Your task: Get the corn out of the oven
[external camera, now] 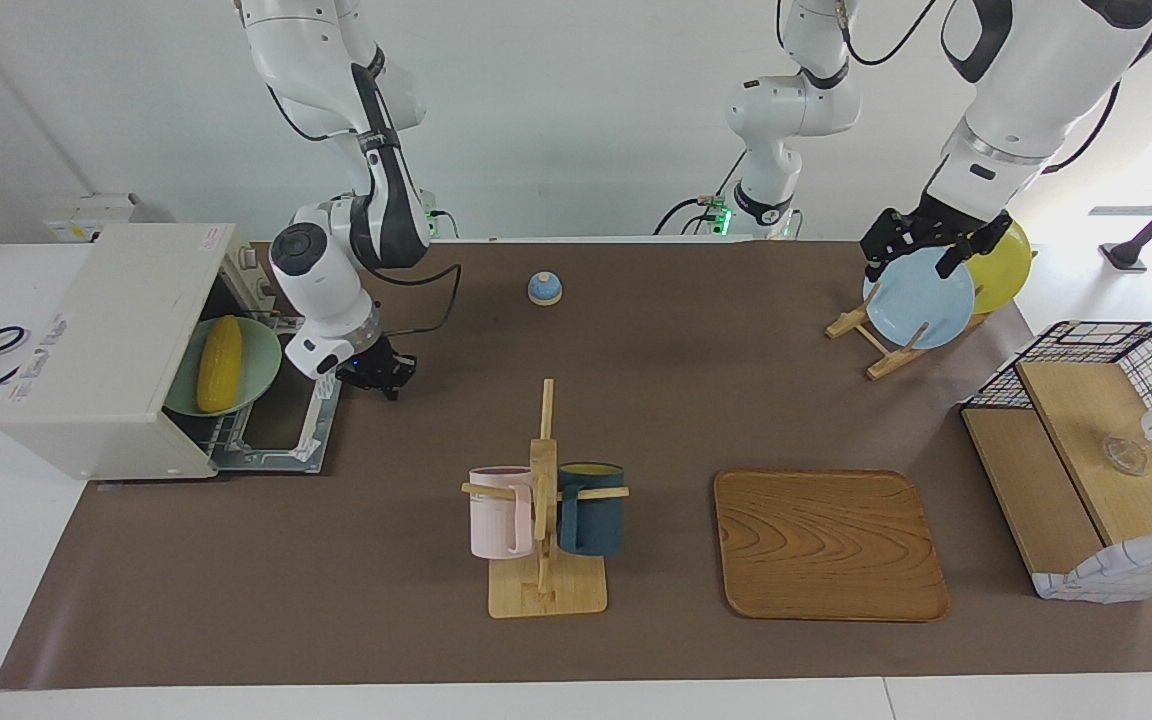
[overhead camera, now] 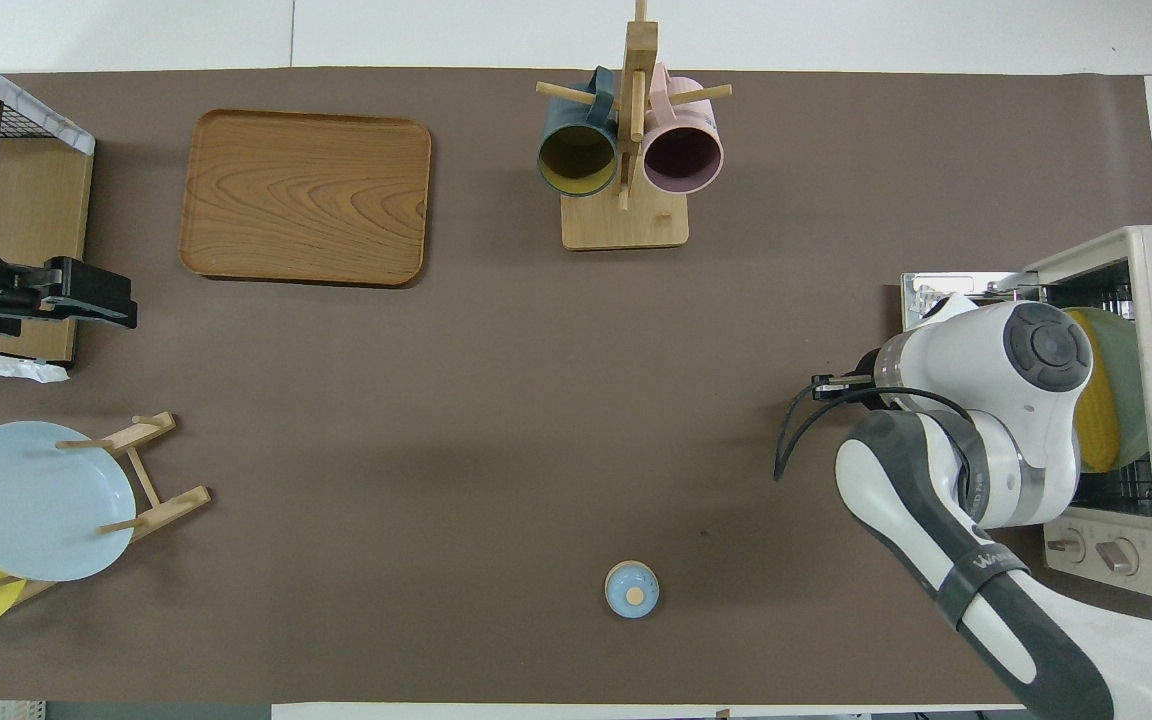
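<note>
The off-white oven [external camera: 106, 340] stands at the right arm's end of the table, its door [external camera: 281, 435] folded down flat and open. Inside, the yellow corn [external camera: 219, 362] lies on a green plate [external camera: 258, 362] on the wire rack; from overhead the corn [overhead camera: 1096, 420] shows partly under the right arm. My right gripper [external camera: 381, 380] is shut and empty, just above the table beside the door's edge, clear of the corn. My left gripper [external camera: 911, 262] waits open high up near the wire basket.
A mug rack [external camera: 544, 520] with a pink and a dark blue mug stands mid-table, a wooden tray [external camera: 829, 545] beside it. A small blue bell [external camera: 545, 288] sits near the robots. A yellow plate [external camera: 1004, 265] shares the plate rack. A wire basket [external camera: 1086, 440] sits at the left arm's end.
</note>
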